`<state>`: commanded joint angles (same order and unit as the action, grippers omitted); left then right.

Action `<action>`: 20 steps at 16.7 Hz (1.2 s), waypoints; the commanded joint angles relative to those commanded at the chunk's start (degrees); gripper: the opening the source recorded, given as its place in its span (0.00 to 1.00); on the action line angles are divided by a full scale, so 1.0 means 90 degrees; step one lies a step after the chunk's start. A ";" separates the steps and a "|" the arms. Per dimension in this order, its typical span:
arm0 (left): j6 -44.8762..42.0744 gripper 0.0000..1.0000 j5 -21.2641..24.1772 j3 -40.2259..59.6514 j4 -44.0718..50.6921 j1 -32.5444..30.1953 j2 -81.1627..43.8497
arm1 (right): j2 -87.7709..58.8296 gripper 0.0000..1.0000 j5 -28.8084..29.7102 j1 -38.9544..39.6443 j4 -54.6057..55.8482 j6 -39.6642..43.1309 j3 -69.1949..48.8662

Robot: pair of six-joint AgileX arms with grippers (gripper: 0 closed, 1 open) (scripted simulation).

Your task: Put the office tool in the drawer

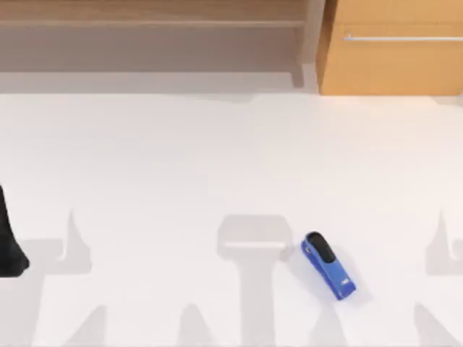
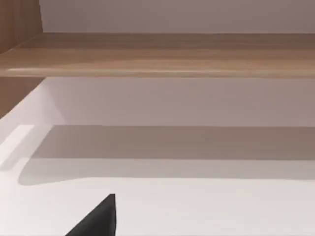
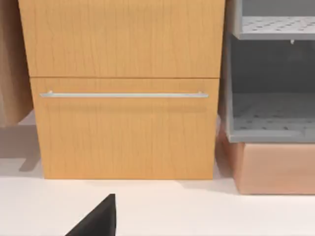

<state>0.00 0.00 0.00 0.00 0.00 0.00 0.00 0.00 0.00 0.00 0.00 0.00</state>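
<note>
The stapler lies alone on open table, well apart from the closed drawer; hand states untellable.

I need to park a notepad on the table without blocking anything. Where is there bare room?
The white table is bare across its middle and left, from the long wooden shelf unit down to the near edge. Least room is near right, around the small blue stapler, and in front of the closed tan drawer.

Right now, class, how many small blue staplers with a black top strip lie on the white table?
1. The small blue stapler lies alone on the white table, toward the near right in the top view, well apart from the shut tan wooden drawer at the far right.
</note>
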 joint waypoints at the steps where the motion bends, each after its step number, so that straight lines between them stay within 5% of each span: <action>1: 0.0000 1.00 0.0000 0.0000 0.0000 0.0000 0.0000 | 0.0000 1.00 0.0000 0.0000 0.0000 0.0000 0.0000; 7: 0.0000 1.00 0.0000 0.0000 0.0000 0.0000 0.0000 | -0.0934 1.00 0.0008 -0.0013 0.0619 0.0952 -0.0492; 20: 0.0000 1.00 0.0000 0.0000 0.0000 0.0000 0.0000 | -0.8749 1.00 0.0362 0.0193 0.4747 0.7314 -0.3687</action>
<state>0.00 0.00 0.00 0.00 0.00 0.00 -78.74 3.26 1.74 42.72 65.83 -33.18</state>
